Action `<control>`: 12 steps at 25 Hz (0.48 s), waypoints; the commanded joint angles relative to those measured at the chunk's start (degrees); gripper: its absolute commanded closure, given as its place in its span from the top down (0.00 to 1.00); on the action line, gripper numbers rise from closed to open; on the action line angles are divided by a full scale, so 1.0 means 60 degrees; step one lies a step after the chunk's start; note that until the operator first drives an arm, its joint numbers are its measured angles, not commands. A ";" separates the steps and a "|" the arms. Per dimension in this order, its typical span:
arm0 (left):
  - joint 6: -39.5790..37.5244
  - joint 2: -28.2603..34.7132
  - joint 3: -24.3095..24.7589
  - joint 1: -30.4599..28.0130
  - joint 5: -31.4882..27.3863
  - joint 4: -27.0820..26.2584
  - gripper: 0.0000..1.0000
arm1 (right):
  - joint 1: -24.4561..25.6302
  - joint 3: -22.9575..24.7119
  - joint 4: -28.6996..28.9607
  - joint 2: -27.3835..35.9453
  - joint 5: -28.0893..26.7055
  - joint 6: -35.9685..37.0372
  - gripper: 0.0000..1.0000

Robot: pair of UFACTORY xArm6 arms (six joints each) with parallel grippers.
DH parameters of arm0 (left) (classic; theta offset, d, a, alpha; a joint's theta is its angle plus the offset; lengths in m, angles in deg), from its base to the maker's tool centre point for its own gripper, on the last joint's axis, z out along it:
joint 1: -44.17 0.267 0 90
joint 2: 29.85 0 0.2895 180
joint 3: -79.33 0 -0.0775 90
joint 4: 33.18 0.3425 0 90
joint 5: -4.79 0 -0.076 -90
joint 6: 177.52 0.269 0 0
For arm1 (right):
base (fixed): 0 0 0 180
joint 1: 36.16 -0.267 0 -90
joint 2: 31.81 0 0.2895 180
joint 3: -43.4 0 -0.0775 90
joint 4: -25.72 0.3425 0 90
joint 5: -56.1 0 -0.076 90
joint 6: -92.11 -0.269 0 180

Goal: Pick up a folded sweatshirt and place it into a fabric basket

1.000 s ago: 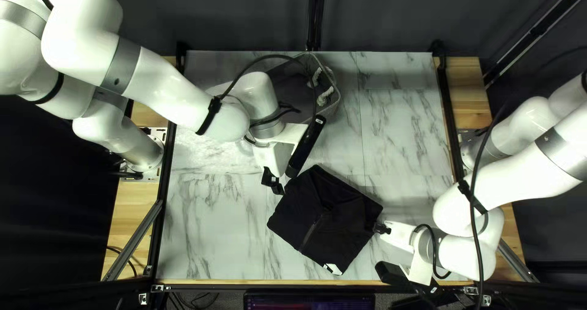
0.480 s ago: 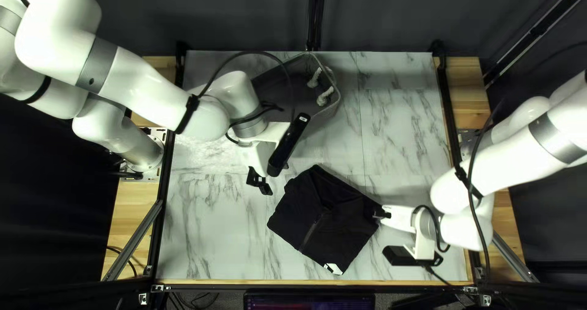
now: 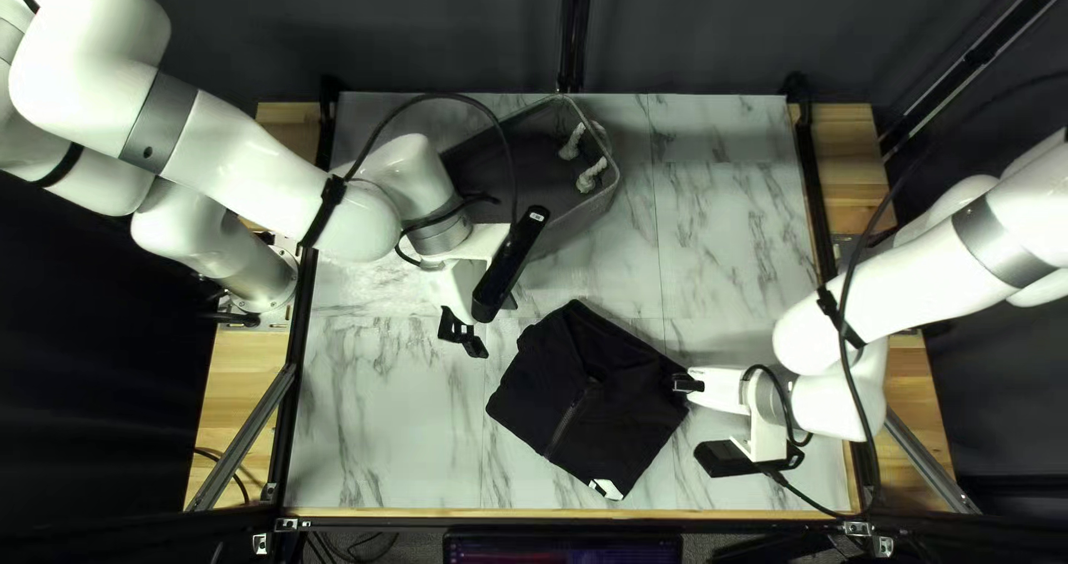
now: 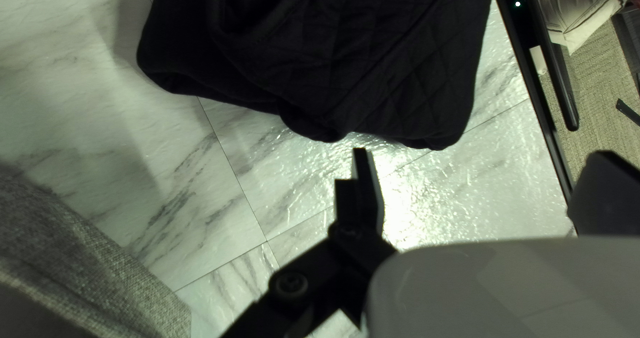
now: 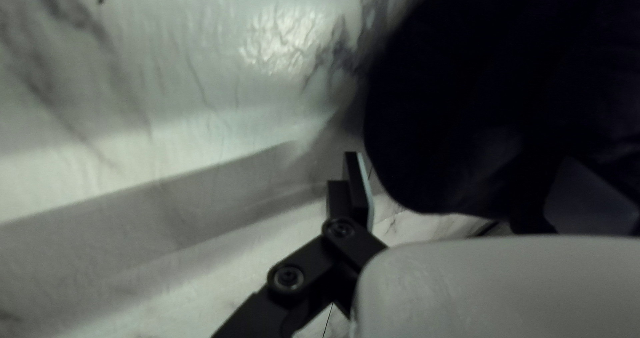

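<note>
- The sweatshirt (image 3: 601,408), black and folded, lies on the table (image 3: 384,408); in the top left view it sits just below the middle, one corner toward twelve o'clock, another toward three; a small white patch (image 3: 606,488) shows at its corner near six o'clock.
- The right hand (image 3: 690,384) is at the sweatshirt's three o'clock corner, low down and reaching in toward nine o'clock.
- In the right wrist view the right hand (image 5: 460,158) is wide, its two fingers well apart; the sweatshirt's rounded edge comes in between them, with a narrow gap to one finger; the other overlaps the dark cloth in view, and I cannot tell if it touches.
- The left hand (image 3: 496,328) is at ten o'clock from the sweatshirt, near it but apart; one finger is partly hidden there under a black bar (image 3: 510,264).
- In the left wrist view the left hand (image 4: 481,153) is wide too, with nothing held; the sweatshirt is ahead of it at about twelve o'clock, quilted stitching showing; the basket's woven side is off toward eight or nine.
- The basket (image 3: 573,221), grey fabric, stands between eleven and twelve o'clock from the sweatshirt; it is open at the top, with pale rope (image 3: 590,175) at its three o'clock end; the left arm (image 3: 261,175) covers part of it.
- The right arm (image 3: 918,297) comes in from three o'clock; a dark curtain (image 3: 445,41) hangs behind the table at twelve; a screen (image 3: 562,547) sits past the near edge at six.
</note>
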 commanded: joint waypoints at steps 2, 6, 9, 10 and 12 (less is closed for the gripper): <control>0.0095 0.0009 0.0075 0.0011 0.0024 -0.0098 1.00 | -0.0119 0.0091 0.0115 0.0144 -0.0156 -0.0003 1.00; 0.0095 -0.0102 -0.0029 0.0078 -0.0085 -0.0040 1.00 | -0.0439 0.0388 0.0450 0.0817 -0.0670 0.0171 1.00; -0.0020 -0.0111 -0.0103 0.0139 -0.0205 0.0101 1.00 | -0.0532 0.0218 0.0465 0.0627 -0.0739 0.0165 1.00; -0.0054 -0.0099 -0.0111 0.0146 -0.0227 0.0135 1.00 | -0.0515 0.0134 0.0428 0.0492 -0.0695 0.0150 1.00; -0.0082 -0.0079 -0.0106 0.0148 -0.0240 0.0155 1.00 | -0.0464 0.0021 0.0418 0.0292 -0.0608 0.0178 1.00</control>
